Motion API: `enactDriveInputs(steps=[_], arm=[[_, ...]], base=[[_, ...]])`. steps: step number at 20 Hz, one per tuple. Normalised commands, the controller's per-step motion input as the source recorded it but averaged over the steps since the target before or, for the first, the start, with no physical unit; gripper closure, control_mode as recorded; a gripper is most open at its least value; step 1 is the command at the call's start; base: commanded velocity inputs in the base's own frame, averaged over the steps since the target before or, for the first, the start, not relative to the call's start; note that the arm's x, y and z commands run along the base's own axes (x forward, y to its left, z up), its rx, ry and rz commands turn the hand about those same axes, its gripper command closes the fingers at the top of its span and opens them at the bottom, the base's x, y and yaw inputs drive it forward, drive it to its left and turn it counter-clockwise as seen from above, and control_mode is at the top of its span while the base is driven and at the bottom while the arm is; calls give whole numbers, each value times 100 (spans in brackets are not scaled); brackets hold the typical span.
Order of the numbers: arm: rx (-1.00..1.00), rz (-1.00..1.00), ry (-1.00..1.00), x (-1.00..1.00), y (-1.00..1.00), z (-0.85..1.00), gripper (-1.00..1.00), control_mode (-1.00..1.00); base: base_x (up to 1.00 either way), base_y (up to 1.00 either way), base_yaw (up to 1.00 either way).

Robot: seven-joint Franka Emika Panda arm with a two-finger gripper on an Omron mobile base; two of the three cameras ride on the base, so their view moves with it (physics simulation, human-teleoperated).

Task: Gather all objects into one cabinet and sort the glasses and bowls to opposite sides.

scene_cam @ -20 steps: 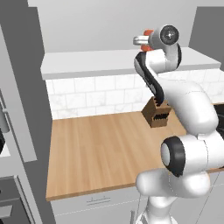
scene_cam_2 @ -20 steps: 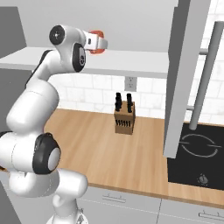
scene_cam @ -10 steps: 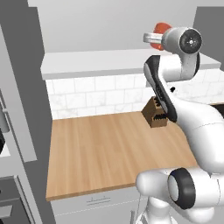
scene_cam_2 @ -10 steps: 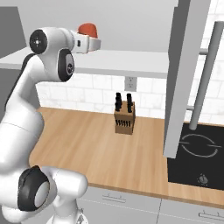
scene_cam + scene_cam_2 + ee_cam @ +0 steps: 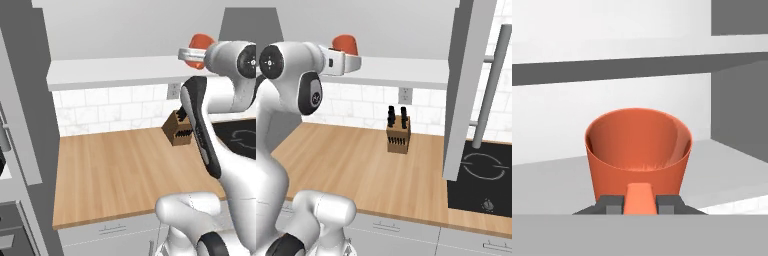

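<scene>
Orange-red cup point(image 5: 637, 150), frame centre, clamped in the fingers point(image 5: 614, 204); keep it upright and carry it gently away from the white shelf point(image 5: 722, 165).

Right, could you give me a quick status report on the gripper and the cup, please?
Gripper shut on plain orange-red cup with a handle, upright. Cup raised at white cabinet shelf board level. Nothing in the way ahead.

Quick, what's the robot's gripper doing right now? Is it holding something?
Gripper: closed, holding the orange-red cup by its handle, up at the cabinet shelf.
</scene>
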Motion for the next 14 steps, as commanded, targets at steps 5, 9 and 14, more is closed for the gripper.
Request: enactDriveInputs(steps=[5,9,14], arm=[[0,3,2,-100,0,-10,100,-100],[0,4,6,-100,0,-26,100,-100],[0,3,12,-100,0,-30,100,-100]], base=[[0,0,0],[0,0,0],[0,0,0]])
